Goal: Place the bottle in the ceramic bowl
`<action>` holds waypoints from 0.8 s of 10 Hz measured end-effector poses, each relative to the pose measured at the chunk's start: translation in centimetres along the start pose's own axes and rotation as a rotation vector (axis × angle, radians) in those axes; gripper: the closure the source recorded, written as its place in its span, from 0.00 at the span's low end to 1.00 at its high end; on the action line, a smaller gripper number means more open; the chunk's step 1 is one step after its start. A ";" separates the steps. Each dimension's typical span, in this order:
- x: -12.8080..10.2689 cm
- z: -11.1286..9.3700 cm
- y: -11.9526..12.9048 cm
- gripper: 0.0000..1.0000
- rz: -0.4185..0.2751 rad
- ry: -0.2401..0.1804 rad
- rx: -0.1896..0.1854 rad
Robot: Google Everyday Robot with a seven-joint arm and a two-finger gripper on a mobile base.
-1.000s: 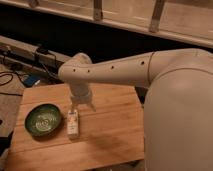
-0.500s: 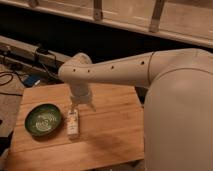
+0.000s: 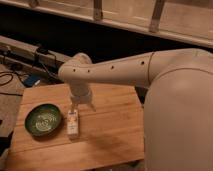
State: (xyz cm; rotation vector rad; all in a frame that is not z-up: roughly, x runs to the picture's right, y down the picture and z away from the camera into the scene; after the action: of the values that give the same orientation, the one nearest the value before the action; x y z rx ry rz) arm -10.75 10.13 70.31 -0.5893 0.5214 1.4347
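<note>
The robot's white body (image 3: 180, 115) fills the right of the view. Its arm (image 3: 125, 67) reaches left from there, bends at a rounded joint and drops down toward the wooden worktop (image 3: 110, 137). No maker's mark or lettering can be made out on either.

The bowl (image 3: 43, 120), dark green with paler rings inside, sits on the worktop down and to the left of the fingers, clear of them. It has nothing in it.

The bottle (image 3: 73, 125) lies flat on the worktop, just right of the bowl and not touching it. Its far end is below the fingers and the rest runs toward the camera. It is whitish with a pale label and an orange-tan mark near the far end. Any writing on the label is too small to read.

The gripper (image 3: 83, 107) hangs at the end of the arm, well above the worktop and the bottle's far end. Its fingers (image 3: 75, 106) point down and show as two tips standing apart, spread wider than the bottle. Nothing is gripped between them, and the bottle's whole length rests on the wood.

Behind the fingers, past the worktop's far left corner, dark cables (image 3: 12, 75) trail over the floor.

Compared with half a second ago and a second ago, nothing has shifted. The arm, the fingers, the bottle and the bowl keep the same places, and the bottle is still outside the bowl.
</note>
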 end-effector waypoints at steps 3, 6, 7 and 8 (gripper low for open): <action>0.0 0.0 0.0 0.35 0.000 0.000 0.000; 0.0 0.0 0.0 0.35 0.000 0.000 0.000; 0.0 0.0 0.0 0.35 -0.001 -0.001 0.001; -0.2 -0.2 0.0 0.35 -0.003 -0.007 0.007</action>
State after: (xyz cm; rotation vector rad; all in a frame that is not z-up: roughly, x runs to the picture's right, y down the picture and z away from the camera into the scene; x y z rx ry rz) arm -10.72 9.81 70.27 -0.5797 0.5198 1.4312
